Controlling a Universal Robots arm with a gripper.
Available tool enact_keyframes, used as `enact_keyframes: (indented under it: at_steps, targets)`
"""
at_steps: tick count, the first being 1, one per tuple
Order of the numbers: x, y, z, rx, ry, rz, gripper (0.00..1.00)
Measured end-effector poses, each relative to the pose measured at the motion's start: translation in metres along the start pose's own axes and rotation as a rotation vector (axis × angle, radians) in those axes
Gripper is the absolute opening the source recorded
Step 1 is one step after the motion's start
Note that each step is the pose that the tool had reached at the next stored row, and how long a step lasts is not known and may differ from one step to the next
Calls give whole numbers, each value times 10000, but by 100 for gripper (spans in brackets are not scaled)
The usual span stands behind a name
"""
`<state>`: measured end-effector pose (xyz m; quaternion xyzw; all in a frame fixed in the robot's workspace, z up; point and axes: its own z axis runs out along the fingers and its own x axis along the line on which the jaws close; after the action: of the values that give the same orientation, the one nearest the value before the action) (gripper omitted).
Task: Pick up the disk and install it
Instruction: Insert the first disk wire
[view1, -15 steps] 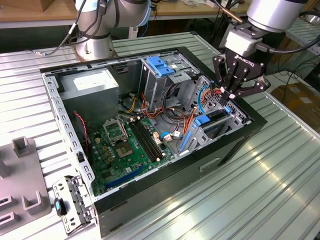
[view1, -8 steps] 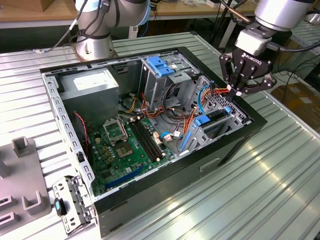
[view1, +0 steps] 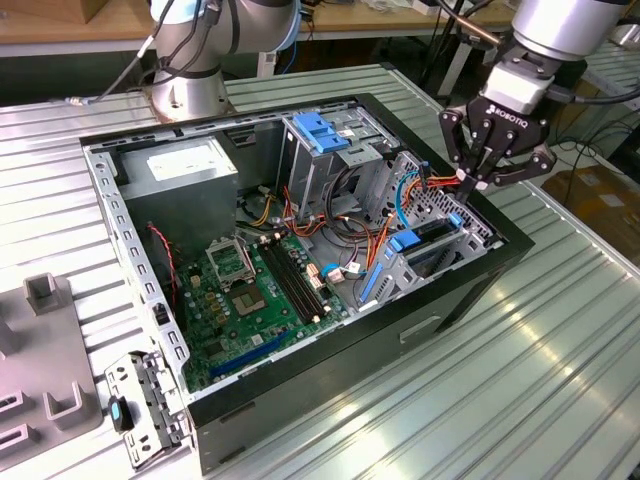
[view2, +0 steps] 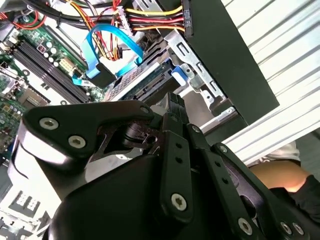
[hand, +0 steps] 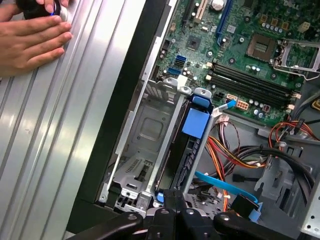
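- The gripper (view1: 469, 181) hangs in the upper right of the exterior view, over the case's (view1: 470, 290) edge. Its fingers are clenched, with the tips drawn together to a point. I cannot tell whether they pinch anything.
- The disk (view1: 432, 235) is not on the table (view1: 560, 380). It stands on its edge in a slot of the metal cage (hand: 145, 125), at the side of the case towards the exterior view's right. In the first wrist view its dark edge (hand: 189, 157) runs from the fingertips to a blue end tab.
- The tips sit at the disk's near end. I judge that this lets the arm guide or press the disk along its slot, because the blue rails must slide between the cage walls.
- The case lies on its side with the cover off, so the board (view1: 250, 290) and the cage can be reached from above.
- A thin blue cable (view2: 107, 35) loops near the cage and is not plugged into the disk as far as I can see.
- A hand (hand: 30, 37) rests on the table beside the case, on a small dark object, probably some control.
- Writing: there is white lettering on the gripper's body, and a pale label (view1: 185, 160) on the grey box in the case's upper left corner. Its print is too small to read.
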<state>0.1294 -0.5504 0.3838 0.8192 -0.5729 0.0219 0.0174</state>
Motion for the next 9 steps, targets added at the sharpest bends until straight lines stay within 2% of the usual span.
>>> enact_keyframes:
  at_steps: [2, 9]
  targets:
    - [-8, -8, -13, -7, -5, -66, 11]
    - [0, -46, -9, 23, -4, -669, 11]
